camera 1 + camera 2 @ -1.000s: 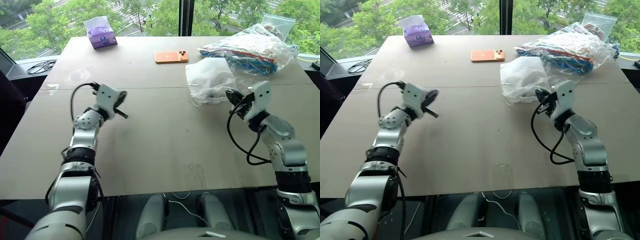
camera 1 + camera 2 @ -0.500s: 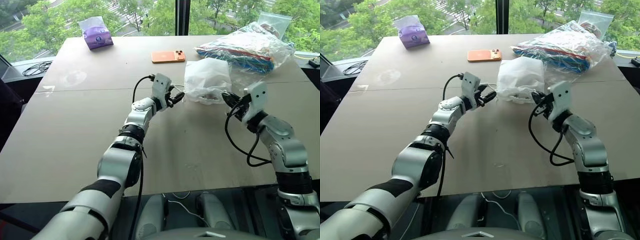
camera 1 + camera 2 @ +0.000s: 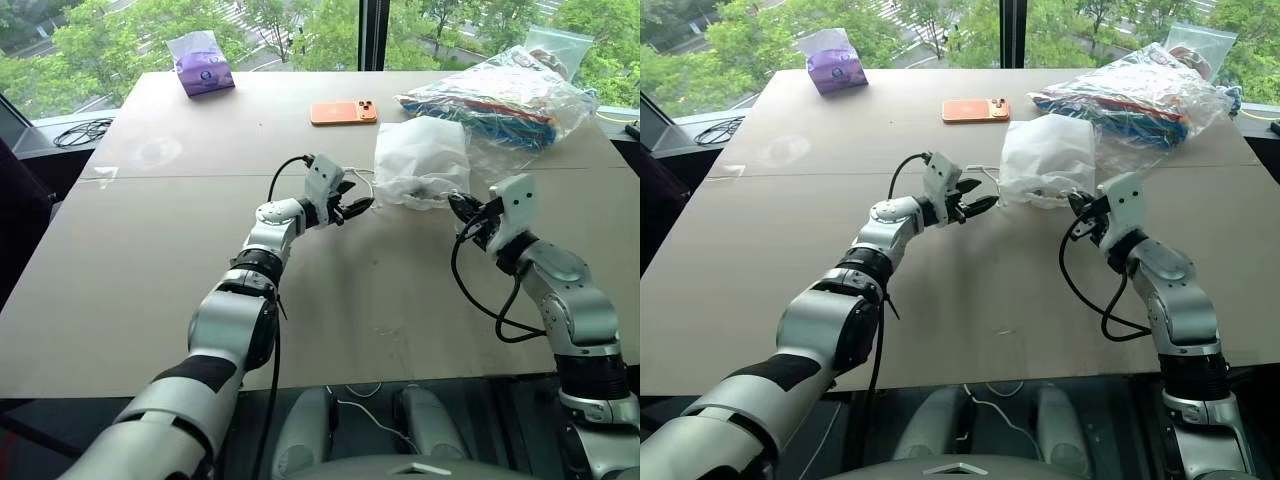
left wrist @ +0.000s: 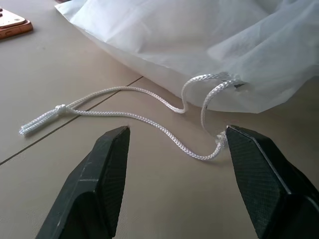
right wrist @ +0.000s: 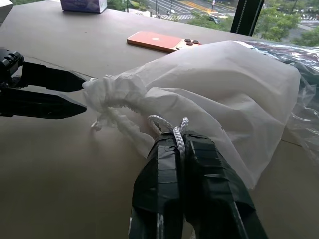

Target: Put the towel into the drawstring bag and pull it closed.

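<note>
Swung across the desk [image 3: 150, 300] from its left side, the left pincer [image 3: 358, 208] now sits beside the drawstring bag's [image 3: 420, 160] mouth.
Bag lies mid-desk, just in front of a clear plastic bag of colourful items [image 3: 500, 100], mouth gathered. Left pincer is partly open, holding nothing, straddling a loose cord [image 4: 124, 97]. Right pincer [image 5: 180, 144] is clamped tight on the other cord loop [image 5: 167, 124].

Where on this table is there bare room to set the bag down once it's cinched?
Bare patches: the near half of the table, and left of the orange phone toward the purple tissue pack. Crowded: far right, drawstring bag against the clear plastic bag.
</note>
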`<state>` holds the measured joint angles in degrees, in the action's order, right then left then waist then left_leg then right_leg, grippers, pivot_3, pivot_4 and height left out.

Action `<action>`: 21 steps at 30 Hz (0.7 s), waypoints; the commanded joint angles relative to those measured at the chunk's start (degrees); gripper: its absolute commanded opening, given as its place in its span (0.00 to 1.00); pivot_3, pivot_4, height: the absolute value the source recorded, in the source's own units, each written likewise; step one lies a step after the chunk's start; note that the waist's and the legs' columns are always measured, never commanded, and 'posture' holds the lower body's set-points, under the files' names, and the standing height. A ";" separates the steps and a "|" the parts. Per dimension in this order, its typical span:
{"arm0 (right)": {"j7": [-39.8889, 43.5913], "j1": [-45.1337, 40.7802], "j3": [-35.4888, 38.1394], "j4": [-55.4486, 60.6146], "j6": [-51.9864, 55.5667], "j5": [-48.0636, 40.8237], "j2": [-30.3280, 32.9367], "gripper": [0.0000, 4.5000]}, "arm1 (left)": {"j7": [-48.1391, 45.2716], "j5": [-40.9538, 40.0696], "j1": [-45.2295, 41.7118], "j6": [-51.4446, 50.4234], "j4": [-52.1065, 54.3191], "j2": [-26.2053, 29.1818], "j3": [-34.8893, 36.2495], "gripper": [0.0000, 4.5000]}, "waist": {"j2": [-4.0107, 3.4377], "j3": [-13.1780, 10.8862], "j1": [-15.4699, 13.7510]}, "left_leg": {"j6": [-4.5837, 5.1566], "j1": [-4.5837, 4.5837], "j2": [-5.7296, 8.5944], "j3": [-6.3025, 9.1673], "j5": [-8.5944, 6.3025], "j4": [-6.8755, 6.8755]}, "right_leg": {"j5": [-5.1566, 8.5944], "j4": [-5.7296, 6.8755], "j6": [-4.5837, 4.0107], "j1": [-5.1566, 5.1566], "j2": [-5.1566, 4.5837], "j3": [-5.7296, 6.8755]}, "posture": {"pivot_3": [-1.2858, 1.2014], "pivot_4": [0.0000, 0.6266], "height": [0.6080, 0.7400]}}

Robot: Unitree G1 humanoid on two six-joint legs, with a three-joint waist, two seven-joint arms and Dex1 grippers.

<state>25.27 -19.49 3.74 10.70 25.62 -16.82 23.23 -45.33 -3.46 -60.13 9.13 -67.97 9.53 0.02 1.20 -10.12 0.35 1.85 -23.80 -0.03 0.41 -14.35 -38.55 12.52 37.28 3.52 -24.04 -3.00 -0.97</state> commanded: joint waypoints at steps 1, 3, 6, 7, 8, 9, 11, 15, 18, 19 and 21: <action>-0.14 -1.33 1.38 2.38 -0.32 -0.51 0.38 0.00 | 1.64 0.52 -1.46 1.32 0.35 -2.07 0.12 0.69 | 0.00 0.00 0.16 | 0.00 0.00 0.00 0.00 0.00 0.00 | 0.00 0.00 0.00 0.00 0.00 0.00 | 0.52 0.24 1.00; -0.10 -1.26 1.50 2.52 -0.23 -0.49 0.57 0.00 | 3.01 0.96 -1.98 1.46 -0.34 -3.05 0.14 0.69 | 0.00 0.00 0.31 | 0.00 0.01 0.00 0.00 0.00 0.01 | 0.00 0.02 0.00 -0.01 0.02 0.01 | 0.52 0.24 1.00; -0.14 -0.87 1.65 2.99 -0.03 -0.46 0.76 0.00 | 6.09 1.85 -2.55 1.87 -1.48 -3.51 0.39 0.69 | 0.00 0.00 0.54 | 0.00 0.06 -0.02 0.01 0.00 0.01 | 0.00 0.07 0.00 -0.01 0.04 -0.01 | 0.52 0.24 1.00; -0.20 -0.69 1.69 3.23 0.06 -0.46 0.78 0.00 | 7.20 2.02 -2.67 1.98 -1.76 -3.49 0.57 0.58 | 0.00 0.00 0.55 | 0.00 0.06 -0.03 0.02 0.00 0.01 | 0.00 0.09 0.00 -0.01 0.04 -0.02 | 0.52 0.24 1.00; -0.28 -0.52 1.74 3.41 0.14 -0.44 0.82 0.00 | 7.97 2.23 -2.73 2.16 -1.94 -3.44 0.64 0.52 | 0.00 0.00 0.53 | 0.00 0.07 -0.03 0.03 0.00 0.01 | 0.00 0.10 0.00 -0.01 0.04 -0.03 | 0.52 0.24 1.00; -0.40 -0.27 1.87 3.65 0.23 -0.45 0.85 0.00 | 8.93 2.51 -2.72 2.39 -2.06 -3.23 0.66 0.43 | 0.00 0.00 0.46 | 0.00 0.07 -0.03 0.04 0.00 0.01 | 0.00 0.10 0.00 -0.01 0.04 -0.03 | 0.52 0.24 1.00; -0.59 0.15 2.05 4.05 0.34 -0.49 0.88 0.00 | 9.73 2.80 -2.63 2.78 -2.18 -2.92 0.72 0.31 | 0.00 0.00 0.38 | 0.00 0.05 -0.03 0.05 0.00 0.00 | 0.00 0.10 0.00 -0.01 0.04 -0.02 | 0.52 0.24 1.00; -0.86 0.64 2.42 4.32 0.31 -0.55 1.08 0.00 | 10.30 2.19 -1.91 3.42 -1.50 -1.96 1.65 0.01 | 0.00 0.00 0.34 | 0.00 0.05 -0.02 0.05 0.00 0.00 | 0.00 0.09 0.00 -0.01 0.02 -0.03 | 0.52 0.24 1.00; -1.10 0.55 2.82 3.70 -0.19 -0.32 1.21 0.00 | 12.74 2.35 -1.15 4.61 -1.14 -0.93 2.47 0.01 | 0.00 0.00 0.32 | 0.00 0.05 -0.02 0.05 0.00 0.00 | 0.00 0.09 0.00 -0.01 0.02 -0.02 | 0.52 0.24 1.00; -1.21 0.61 2.92 3.67 -0.33 -0.21 1.21 0.00 | 13.63 2.57 -0.92 5.06 -1.03 -0.62 2.67 0.01 | 0.00 0.00 0.34 | 0.00 0.06 -0.02 0.06 0.00 0.00 | 0.00 0.10 0.00 -0.01 0.02 -0.02 | 0.52 0.24 1.00; -1.95 0.51 3.63 3.05 -1.14 0.46 1.27 0.00 | 16.59 2.96 -0.28 6.34 -0.44 0.69 3.12 0.01 | 0.00 0.00 0.45 | 0.00 0.06 -0.03 0.08 0.00 0.01 | 0.00 0.10 0.00 -0.01 0.03 -0.03 | 0.52 0.24 1.00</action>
<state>24.05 -18.84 5.40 12.42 25.97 -16.61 23.89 -30.83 -0.54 -60.39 13.39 -70.69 9.08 2.18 1.20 -10.12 0.79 1.85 -23.73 -0.06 0.51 -14.35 -38.54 12.52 37.38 3.52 -24.06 -2.98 -1.00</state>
